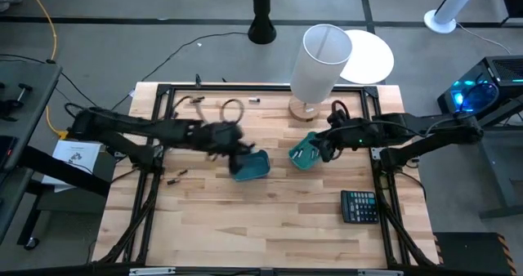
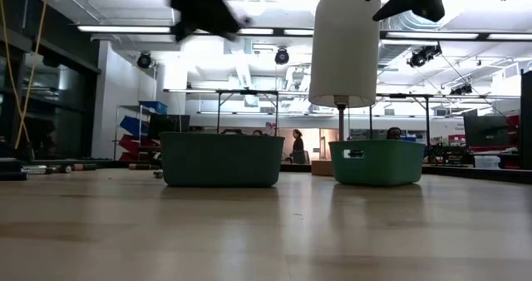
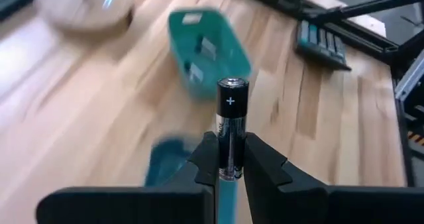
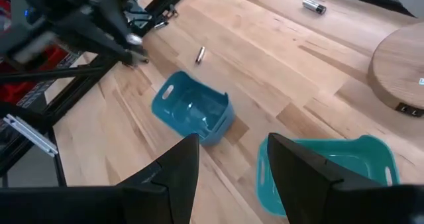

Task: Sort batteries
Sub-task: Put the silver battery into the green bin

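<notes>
Pale wooden boards make up the table (image 1: 245,219), framed by black rails. At the left of the overhead picture a few loose batteries (image 1: 176,176) lie near the table's left rail. Right of them the left gripper (image 1: 238,152) hangs above the left teal bin (image 1: 252,166), its fingers (image 3: 262,166) clamped on a black battery (image 3: 232,128) that stands upright between them, plus end up. Just right of centre sits the right teal bin (image 1: 304,153), with the right gripper (image 1: 326,146) at its right edge, jaws partly open and empty. Behind it, at upper centre, a white lamp (image 1: 322,62) stands on a round wooden base. Lower right, a black calculator (image 1: 359,205) lies flat, well apart from both bins.
</notes>
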